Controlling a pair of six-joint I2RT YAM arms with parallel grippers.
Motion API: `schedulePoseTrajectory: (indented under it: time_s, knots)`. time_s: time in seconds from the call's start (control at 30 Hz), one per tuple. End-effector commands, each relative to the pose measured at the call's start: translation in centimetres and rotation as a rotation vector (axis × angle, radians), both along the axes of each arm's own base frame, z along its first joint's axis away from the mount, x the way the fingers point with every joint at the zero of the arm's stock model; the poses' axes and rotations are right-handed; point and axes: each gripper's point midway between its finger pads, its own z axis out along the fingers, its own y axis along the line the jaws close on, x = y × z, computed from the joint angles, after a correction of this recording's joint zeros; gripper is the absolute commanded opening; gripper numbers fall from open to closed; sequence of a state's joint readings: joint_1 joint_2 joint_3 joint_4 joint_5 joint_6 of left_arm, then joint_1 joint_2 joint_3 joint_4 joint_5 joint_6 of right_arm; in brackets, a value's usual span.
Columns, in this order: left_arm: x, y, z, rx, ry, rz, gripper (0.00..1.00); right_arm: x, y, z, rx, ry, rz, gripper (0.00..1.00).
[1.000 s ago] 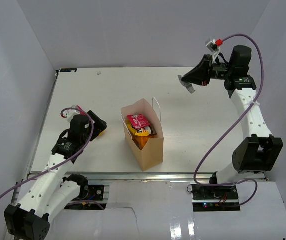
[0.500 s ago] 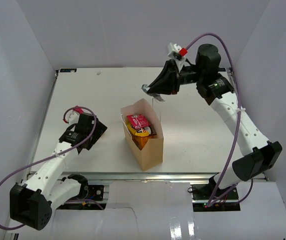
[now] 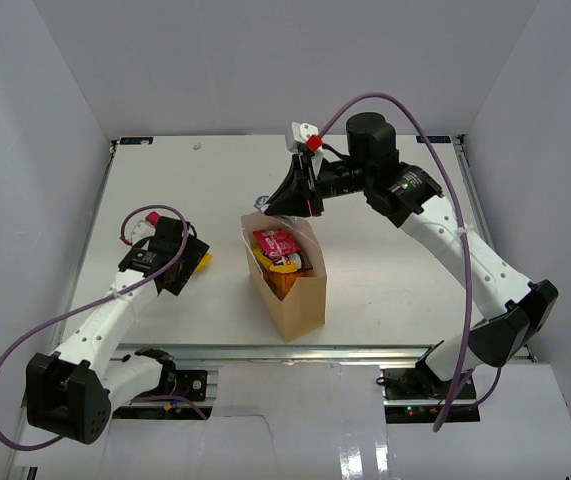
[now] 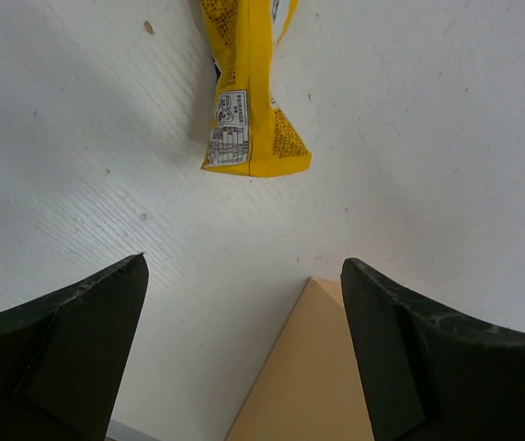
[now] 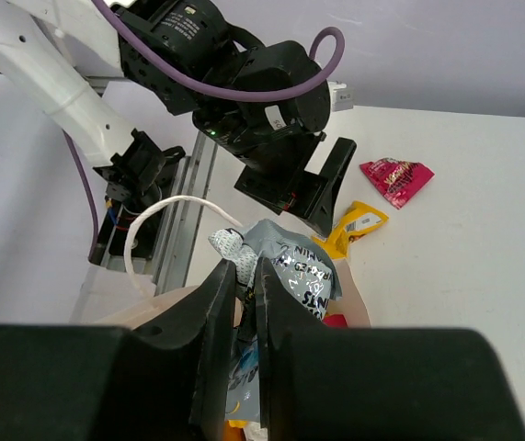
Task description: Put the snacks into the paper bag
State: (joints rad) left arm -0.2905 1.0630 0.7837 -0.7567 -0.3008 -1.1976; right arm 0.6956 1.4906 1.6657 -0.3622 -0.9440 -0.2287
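The tan paper bag (image 3: pixel 300 300) stands upright mid-table with a pink-red pack (image 3: pixel 275 242) and orange and yellow packs (image 3: pixel 283 278) inside. My right gripper (image 3: pixel 270 205) is shut on a shiny silver-grey packet (image 5: pixel 299 271) and holds it just above the bag's far rim (image 5: pixel 156 308), beside the white string handle (image 5: pixel 165 207). My left gripper (image 3: pixel 187 264) is open and empty, low over the table left of the bag. The yellow M&M's pack (image 4: pixel 248 92) lies just beyond its fingertips, also in the right wrist view (image 5: pixel 359 225). A small pink-red pack (image 5: pixel 395 176) lies farther left.
The bag's lower corner (image 4: pixel 313 367) shows between the left fingers in the left wrist view. White walls close the table on three sides. The metal rail (image 3: pixel 265 352) runs along the near edge.
The right arm swung from the far right to over the bag's far rim, carrying the silver packet. The left gripper turned and shifted slightly by the yellow pack.
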Motion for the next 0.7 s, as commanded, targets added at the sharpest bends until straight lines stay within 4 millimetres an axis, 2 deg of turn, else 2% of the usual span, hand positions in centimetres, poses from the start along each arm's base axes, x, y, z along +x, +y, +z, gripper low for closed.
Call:
schedulePoseTrajectory:
  time_s: [0.0,0.03,0.13,0.17,0.23,0.27,0.33,0.4,0.47,0.5,0.57,0.6,0.67]
  knots:
    - [0.6,0.3,0.7,-0.025,-0.019,0.027,0.96,-1.3,-0.3,3.3,0.052,-0.06,-0.005,0.08]
    - [0.5,0.2,0.6,-0.033,-0.017,0.022,0.96,-1.9,-0.2,4.9,0.084,-0.082,0.01,0.08]
    - [0.5,0.3,0.4,-0.034,-0.012,0.022,0.96,-2.9,0.0,7.4,0.13,-0.115,0.029,0.08]
    - [0.5,0.4,0.4,-0.032,-0.011,0.022,0.96,-3.0,-0.1,8.8,0.154,-0.142,0.023,0.08]
    - [0.5,0.6,0.5,-0.032,-0.015,0.027,0.96,-2.0,-0.1,9.9,0.171,-0.17,-0.047,0.08]
    - [0.6,0.6,0.6,-0.031,-0.016,0.027,0.96,-0.7,0.0,10.4,0.176,-0.183,-0.121,0.08]
    - [0.5,0.7,0.5,-0.034,-0.016,0.03,0.96,0.1,0.1,10.5,0.177,-0.177,-0.161,0.08]
    - [0.4,0.8,0.3,-0.034,-0.014,0.034,0.96,0.4,0.5,9.1,0.156,-0.126,-0.161,0.08]
    - [0.4,0.9,0.1,-0.039,-0.009,0.036,0.96,-0.6,0.7,8.2,0.154,-0.05,-0.112,0.08]
    - [0.4,0.9,0.1,-0.04,-0.008,0.035,0.96,-0.3,1.1,6.1,0.12,0.013,-0.117,0.08]
    - [0.5,1.1,0.0,-0.044,-0.009,0.042,0.96,0.5,1.3,4.2,0.089,0.085,-0.173,0.08]
    - [0.5,1.0,0.0,-0.048,-0.01,0.037,0.96,1.1,1.4,2.3,0.054,0.115,-0.201,0.08]
    - [0.8,1.2,-0.1,-0.053,-0.016,0.041,0.96,1.8,1.1,0.9,0.024,0.118,-0.245,0.1]
